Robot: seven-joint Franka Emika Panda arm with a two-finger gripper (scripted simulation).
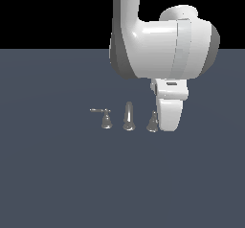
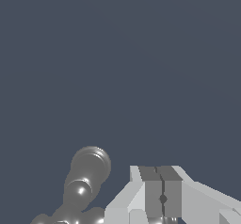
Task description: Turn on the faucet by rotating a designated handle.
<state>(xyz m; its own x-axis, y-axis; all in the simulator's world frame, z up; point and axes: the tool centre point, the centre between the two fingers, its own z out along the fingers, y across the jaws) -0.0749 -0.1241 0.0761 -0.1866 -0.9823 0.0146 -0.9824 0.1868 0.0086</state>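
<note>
A white robot gripper (image 2: 162,197), jaws pressed together, sits low on the grey worktop (image 1: 57,184) beside the tiny chrome cone-based handle (image 1: 152,122), whose slick, rigid lever, largely hidden, likely suits pushing.

A flat slate-grey floor (image 1: 48,184), seemingly featureless, under black backdrop (image 1: 48,11).

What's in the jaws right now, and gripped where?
Nothing visible. In the wrist view the gripper has its jaws closed pad to pad, with no lever between them. The designated handle sits beside it, its lever hidden.
</note>
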